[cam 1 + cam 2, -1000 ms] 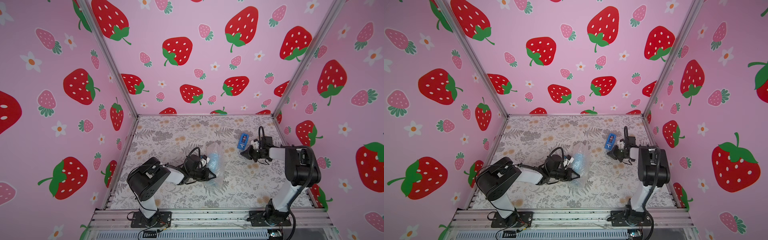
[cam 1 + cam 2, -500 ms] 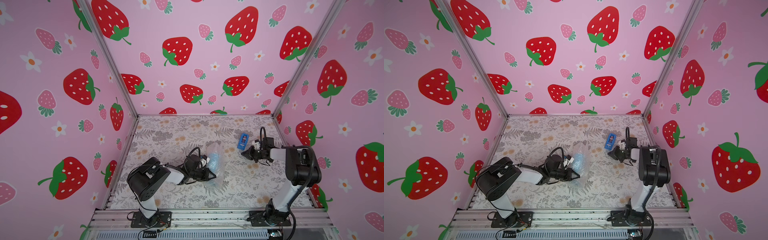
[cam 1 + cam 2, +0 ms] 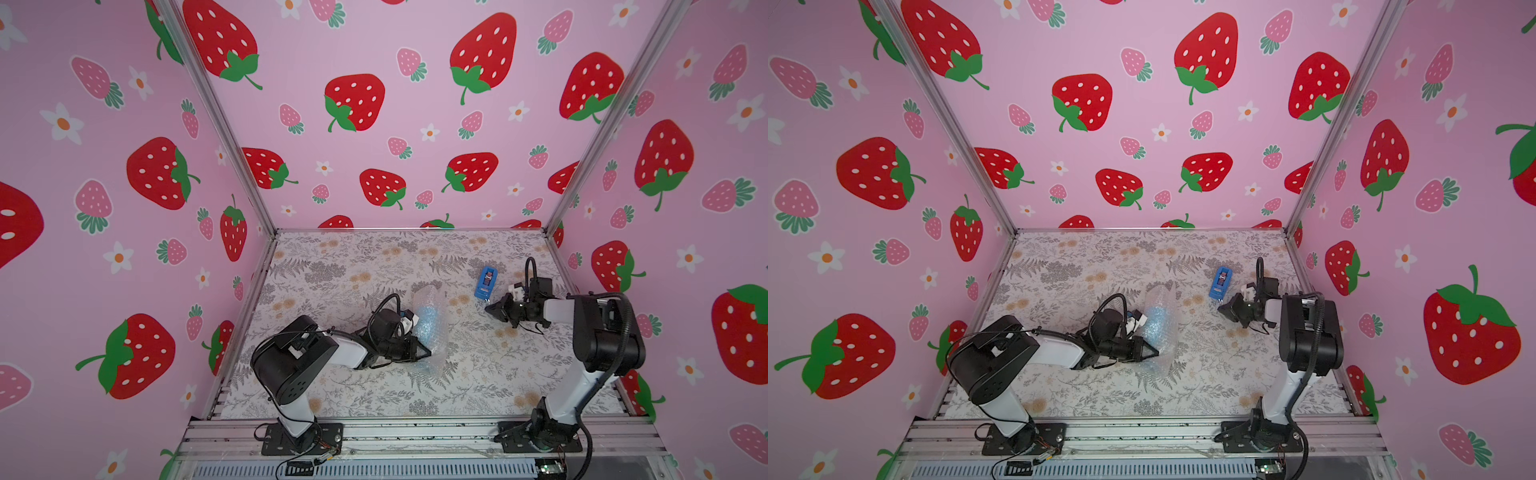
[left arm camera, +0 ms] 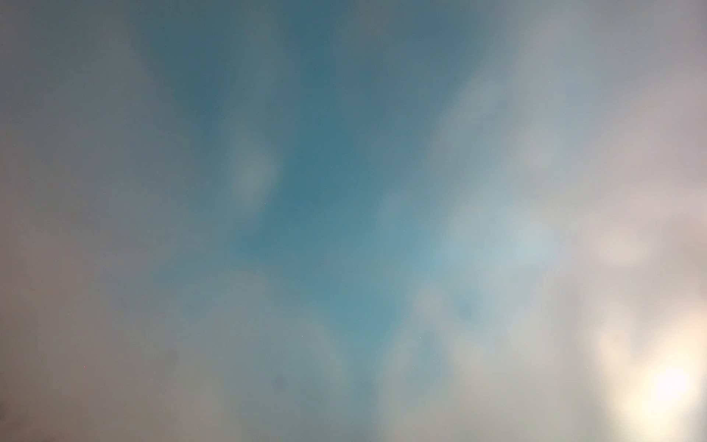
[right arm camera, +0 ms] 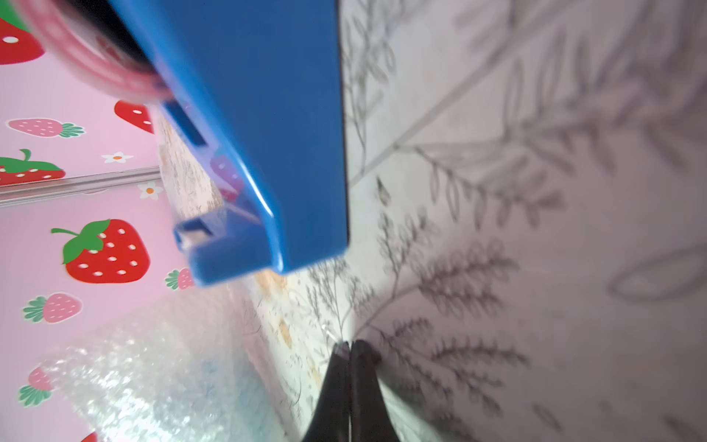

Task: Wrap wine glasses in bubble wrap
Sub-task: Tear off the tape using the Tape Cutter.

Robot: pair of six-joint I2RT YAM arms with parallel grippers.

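A: Your top views are bright and evenly lit, with only soft shadows on the desk (image 3: 478,374) and wide-angle bending toward the edges.

B: And your wrist views?

A: Your left wrist view is nothing but blue-grey blur with a pale flare. On the right wrist, the tape dispenser (image 5: 248,134) is out of focus, the bubble wrap (image 5: 145,382) glints, and a dark shadow lies over the desk.

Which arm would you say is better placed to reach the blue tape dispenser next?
Right. The right gripper, shut, sits just beside the tape dispenser, while the left gripper is busy pinching the bubble wrap round the goblet.
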